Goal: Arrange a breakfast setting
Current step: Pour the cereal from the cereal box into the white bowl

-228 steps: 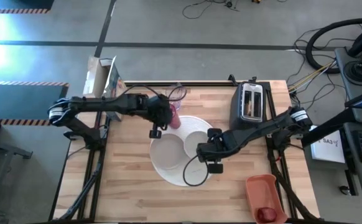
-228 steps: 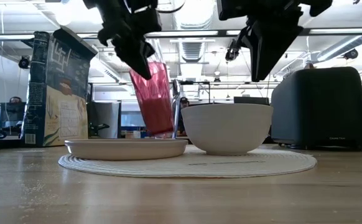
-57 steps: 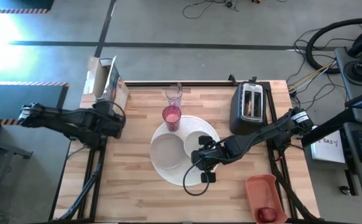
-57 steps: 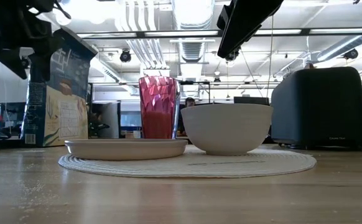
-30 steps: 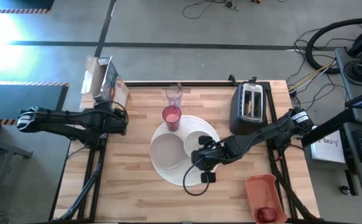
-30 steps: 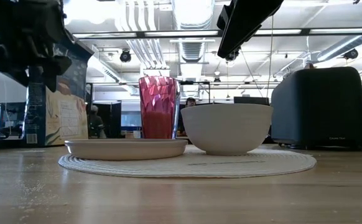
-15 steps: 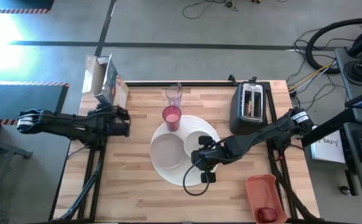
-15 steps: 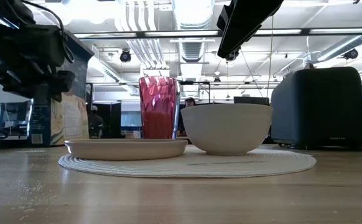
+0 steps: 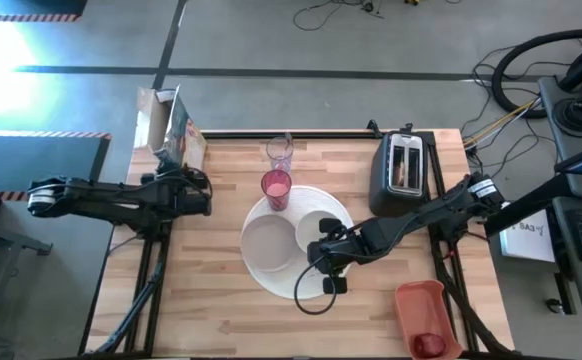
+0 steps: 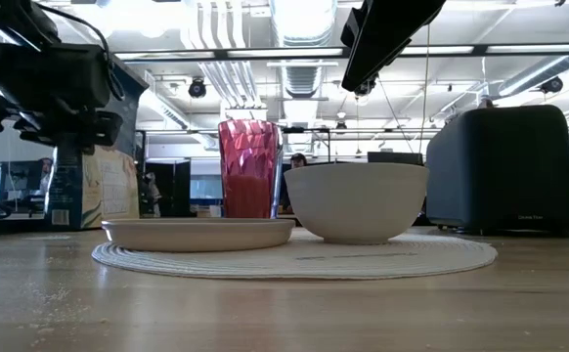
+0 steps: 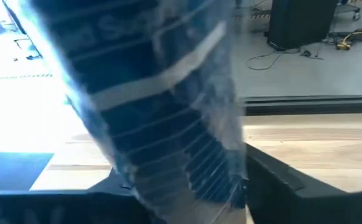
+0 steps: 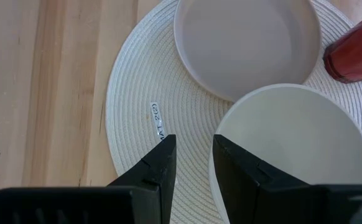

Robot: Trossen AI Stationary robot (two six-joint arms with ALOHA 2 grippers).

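Your left pincer (image 9: 199, 193) is at the cereal box (image 9: 174, 133) on the counter's (image 9: 221, 310) far left corner; I cannot tell if it grips. Your right pincer (image 12: 192, 163), fingers slightly apart and empty, hovers over the round woven mat (image 9: 271, 282) holding the pale plate (image 9: 269, 246), white bowl (image 9: 315, 232) and pink tumbler (image 9: 276, 187).

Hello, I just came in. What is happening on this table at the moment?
A robot is setting out breakfast. On the round woven mat stand a pale plate, a white bowl and a pink tumbler; a clear glass stands just behind them. The left tool is closing around a cereal box at the table's left edge. The right tool hovers over the mat beside the bowl, holding nothing. A black toaster stands to the right.
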